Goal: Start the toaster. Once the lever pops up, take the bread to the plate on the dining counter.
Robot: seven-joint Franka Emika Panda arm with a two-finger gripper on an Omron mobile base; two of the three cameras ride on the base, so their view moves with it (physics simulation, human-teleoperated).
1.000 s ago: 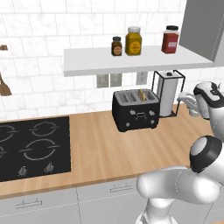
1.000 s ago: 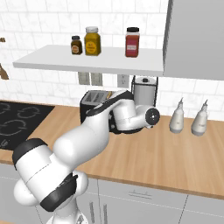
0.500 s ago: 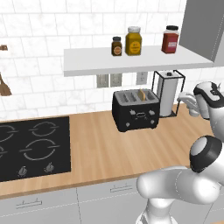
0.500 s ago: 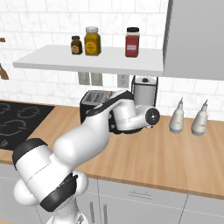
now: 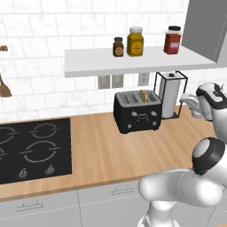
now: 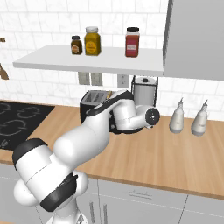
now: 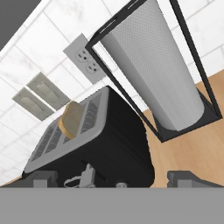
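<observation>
My pincer (image 7: 113, 177) is spread wide, nothing between the tips, both dark tips low in the hand view with the toaster (image 7: 92, 144) straight ahead of them. Toaster (image 5: 137, 111) sits toward the back edge of the counter (image 5: 102, 150), close to the tiled wall, front panel with its small knobs facing out. Bread (image 7: 72, 120) stands upright in one slot, top sticking up above the toaster's top; from the left base view it sits in a slot on the right half (image 5: 143, 95). Paper towel roll (image 7: 153, 65) in a black wire holder is just beside the toaster, further along the back edge. Wall sockets (image 7: 86, 60) above and behind the toaster. Black hob (image 5: 31, 148) takes the left end of the counter. Three jars (image 5: 135, 41) stand on the shelf over the toaster. Two pale bottles (image 6: 188, 119) at the back edge past the towel roll.
</observation>
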